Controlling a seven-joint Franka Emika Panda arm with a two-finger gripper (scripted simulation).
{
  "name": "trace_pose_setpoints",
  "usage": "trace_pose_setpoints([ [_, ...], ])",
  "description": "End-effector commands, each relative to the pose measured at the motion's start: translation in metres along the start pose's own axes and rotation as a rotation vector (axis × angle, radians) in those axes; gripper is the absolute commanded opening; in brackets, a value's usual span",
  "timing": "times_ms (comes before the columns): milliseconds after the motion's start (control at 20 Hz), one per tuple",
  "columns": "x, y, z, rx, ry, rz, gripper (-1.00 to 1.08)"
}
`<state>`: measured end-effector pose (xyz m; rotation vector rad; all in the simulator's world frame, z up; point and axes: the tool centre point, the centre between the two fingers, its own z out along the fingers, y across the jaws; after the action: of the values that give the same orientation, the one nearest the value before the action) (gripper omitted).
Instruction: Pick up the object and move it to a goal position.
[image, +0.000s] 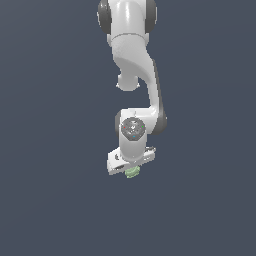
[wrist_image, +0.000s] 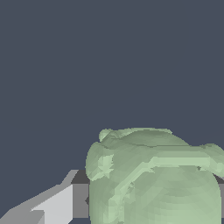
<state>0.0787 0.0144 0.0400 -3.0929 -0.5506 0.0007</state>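
The object (image: 132, 173) is a small pale green knobbly lump, narrower than the white hand above it. It sits just under the arm's white gripper (image: 131, 169) in the exterior view. In the wrist view the object (wrist_image: 153, 175) looms large and close between the fingers. One grey finger (wrist_image: 57, 205) with its dark pad presses against the object's side, and the edge of the other finger shows at the opposite side. The gripper is shut on the object. The object's underside is hidden.
The white arm (image: 135, 55) reaches down from the top of the exterior view. Around it there is only a plain dark blue-grey surface (image: 55, 200). No goal marker shows in either view.
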Motion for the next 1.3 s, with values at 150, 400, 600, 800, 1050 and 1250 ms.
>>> trace_pose_setpoints([
  [150, 0.000, 0.000, 0.000, 0.000, 0.000, 0.000, -1.00],
  [400, -0.003, 0.001, -0.005, 0.000, 0.000, 0.000, -1.00],
  [600, -0.009, 0.004, -0.017, 0.000, 0.000, 0.000, -1.00],
  [800, -0.019, 0.008, -0.036, 0.000, 0.000, 0.000, -1.00],
  [1050, -0.037, 0.015, -0.070, 0.000, 0.000, 0.000, -1.00],
  [1250, -0.055, 0.022, -0.106, 0.000, 0.000, 0.000, -1.00],
])
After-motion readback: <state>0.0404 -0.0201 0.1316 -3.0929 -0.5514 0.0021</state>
